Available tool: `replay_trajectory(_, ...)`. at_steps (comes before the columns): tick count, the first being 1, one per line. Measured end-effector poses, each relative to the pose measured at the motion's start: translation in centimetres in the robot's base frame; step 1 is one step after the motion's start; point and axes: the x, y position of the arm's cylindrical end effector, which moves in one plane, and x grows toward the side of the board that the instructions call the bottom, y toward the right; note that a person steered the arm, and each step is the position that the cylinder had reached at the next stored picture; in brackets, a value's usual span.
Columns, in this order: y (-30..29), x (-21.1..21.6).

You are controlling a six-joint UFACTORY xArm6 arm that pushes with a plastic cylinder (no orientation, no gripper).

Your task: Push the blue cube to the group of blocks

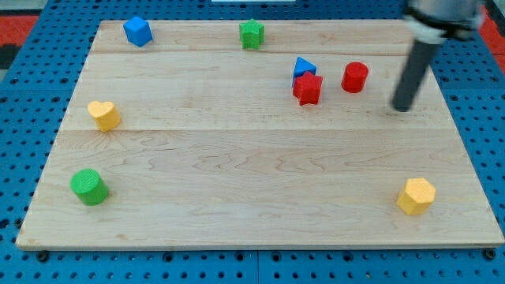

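On the wooden board (260, 205), camera view, only view:
Board: pale wood, lying on a blue pegboard surface (24, 95) that shows on every side.
Blue cube (137, 31): near the view's top left corner of the board, alone, well apart from the cluster.
Cluster: three blocks right of centre in the upper part of the board.
Blue triangle (304, 66): touching the red star from behind, toward the view's top.
Red star (308, 88): at the front of the cluster, partly covering the triangle.
Red cylinder (355, 76): upright, just right of the star and triangle, with a small gap between.
Green star-like block (252, 33): by the top edge, between the blue cube and the cluster.
Yellow heart (103, 114): near the view's left edge, about mid-height.
Green cylinder (88, 186): toward the view's bottom left.
Yellow hexagon-like block (416, 195): toward the view's bottom right.
My tip (403, 108): lower end of a dark rod coming down from the view's top right; near the red cylinder on its right, touching no block, far across the board from the blue cube.
Claw: none fitted, so no open or closed state to report.
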Motion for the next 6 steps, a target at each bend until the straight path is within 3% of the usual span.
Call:
replay_trajectory(1, 0.1, -4.6)
replay_trajectory(2, -8.4, -4.3)
replay_trajectory(3, -12.0, -3.7)
replay_trajectory(4, -4.7, -6.6)
replay_trajectory(5, -4.8, -16.0)
replay_trajectory(6, -12.8, -18.3)
